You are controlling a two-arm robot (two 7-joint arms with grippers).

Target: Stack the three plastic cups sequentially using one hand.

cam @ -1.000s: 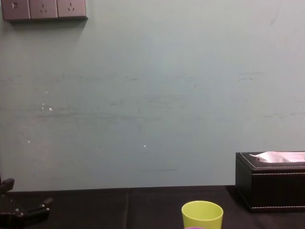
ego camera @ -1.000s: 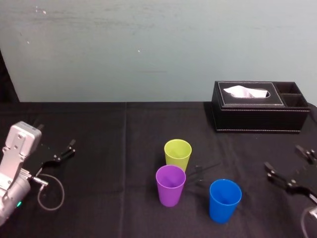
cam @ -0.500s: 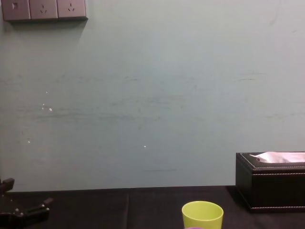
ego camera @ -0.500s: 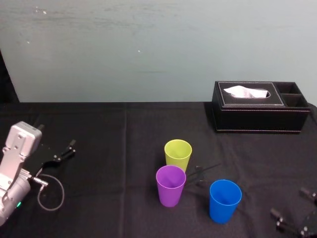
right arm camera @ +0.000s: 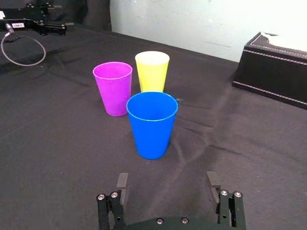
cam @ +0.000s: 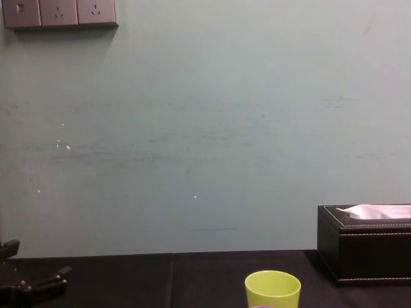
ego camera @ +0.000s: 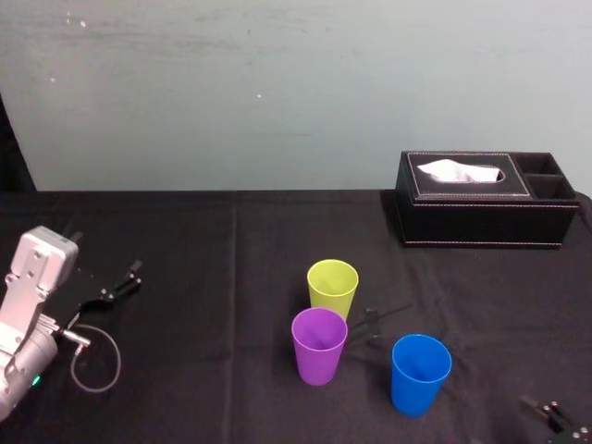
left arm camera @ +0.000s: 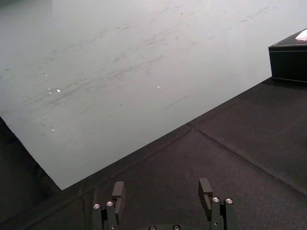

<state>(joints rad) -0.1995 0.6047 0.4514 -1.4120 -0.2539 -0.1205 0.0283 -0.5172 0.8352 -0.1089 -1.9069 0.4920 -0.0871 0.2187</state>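
The right gripper (right arm camera: 168, 181) has pulled back toward the counter's (right arm camera: 57, 158) near edge, fingers apart, facing the blue cup (right arm camera: 152, 123); nothing stacked yet. The left gripper (left arm camera: 160, 188) idles, fingers apart.

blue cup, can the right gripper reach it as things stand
Probably yes: the right gripper, open, faces the blue cup with bare black cloth between them. The purple cup and lime-green cup stand beyond it, out of the way.

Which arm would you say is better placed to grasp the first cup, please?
Right. The right pincer, open, sits near the blue cup and points straight at it. The left pincer, also open, is at the table's left side, facing the wall, much farther off.
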